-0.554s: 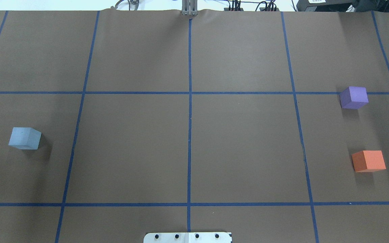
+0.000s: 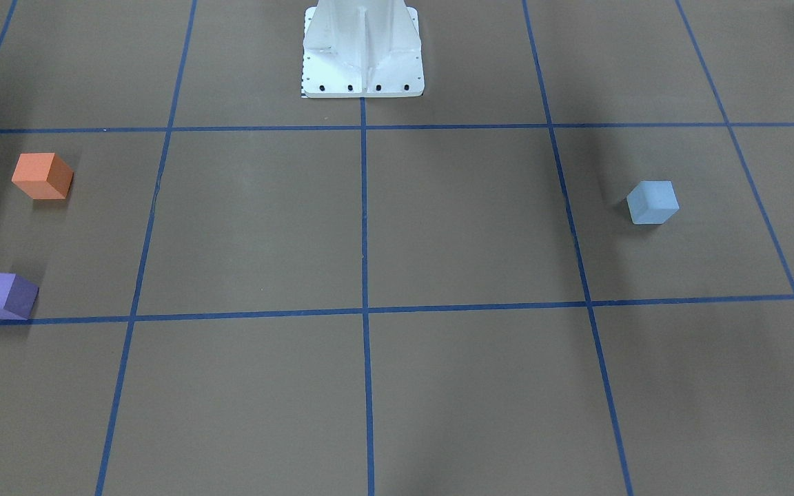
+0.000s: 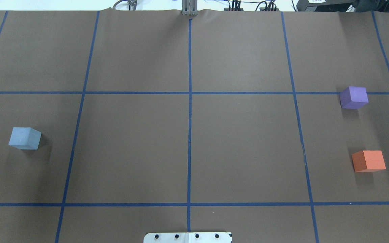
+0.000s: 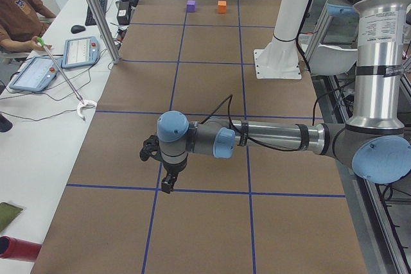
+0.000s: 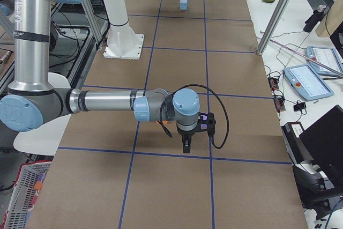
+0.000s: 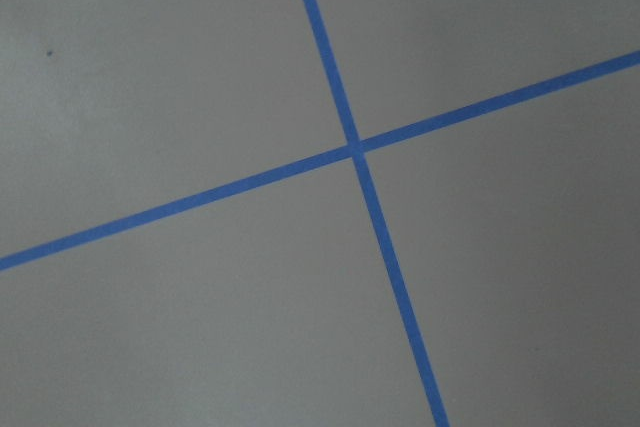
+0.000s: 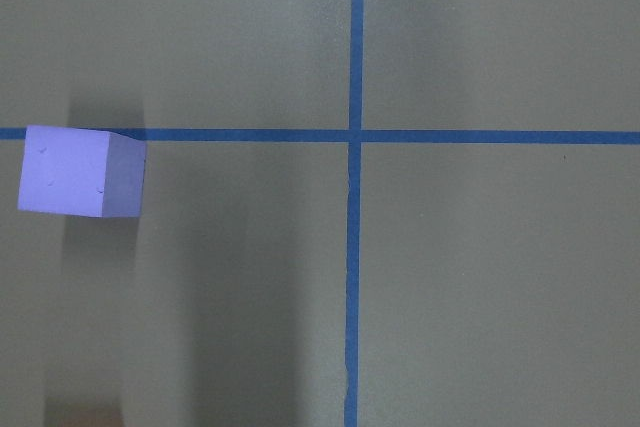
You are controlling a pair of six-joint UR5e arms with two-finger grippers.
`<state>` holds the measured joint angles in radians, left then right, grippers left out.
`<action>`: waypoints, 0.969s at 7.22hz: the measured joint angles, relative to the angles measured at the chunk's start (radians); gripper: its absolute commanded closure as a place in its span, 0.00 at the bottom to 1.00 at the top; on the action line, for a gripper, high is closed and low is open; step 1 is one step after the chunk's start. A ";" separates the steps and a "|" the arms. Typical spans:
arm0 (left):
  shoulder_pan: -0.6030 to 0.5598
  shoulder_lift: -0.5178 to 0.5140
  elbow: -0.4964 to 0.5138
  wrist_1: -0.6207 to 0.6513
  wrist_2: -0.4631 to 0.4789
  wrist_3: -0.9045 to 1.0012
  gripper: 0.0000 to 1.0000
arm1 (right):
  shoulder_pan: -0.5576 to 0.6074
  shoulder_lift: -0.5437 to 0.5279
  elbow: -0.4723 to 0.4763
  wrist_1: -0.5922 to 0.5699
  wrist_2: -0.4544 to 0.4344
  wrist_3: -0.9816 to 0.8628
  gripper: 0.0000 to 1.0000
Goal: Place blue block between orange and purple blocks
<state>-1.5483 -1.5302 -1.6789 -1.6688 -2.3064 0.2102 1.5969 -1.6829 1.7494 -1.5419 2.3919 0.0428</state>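
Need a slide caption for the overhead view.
Blue block far left; purple block and orange block far right, set apart.

The camera looks straight down on the table [image 6: 150, 347], a flat, dull grey-brown sheet that fills the whole view. Two strips of blue tape lie flat on it. The steep strip [image 6: 390, 257] runs from the top edge down to the bottom edge, leaning to the right as it goes. The shallow strip [image 6: 180, 207] runs from the left edge up to the right edge. They meet at a crossing [image 6: 355, 147] a little right of the middle and above it. A tiny dark speck [image 6: 48, 50] sits at the far left, well apart from both strips.
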 measured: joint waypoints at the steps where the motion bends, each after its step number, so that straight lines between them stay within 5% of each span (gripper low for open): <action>1: 0.003 -0.004 -0.036 -0.003 -0.002 -0.001 0.00 | 0.000 0.002 0.001 0.000 0.000 0.000 0.00; 3: 0.031 -0.007 -0.096 -0.004 -0.020 -0.072 0.00 | -0.007 0.008 0.003 -0.001 -0.003 0.000 0.00; 7: 0.241 0.007 -0.215 -0.090 -0.052 -0.634 0.00 | -0.075 0.037 0.021 -0.007 -0.016 0.077 0.00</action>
<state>-1.3077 -1.5230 -1.8939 -1.7591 -2.3588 -0.4241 1.5224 -1.6455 1.7708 -1.5486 2.3764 0.1197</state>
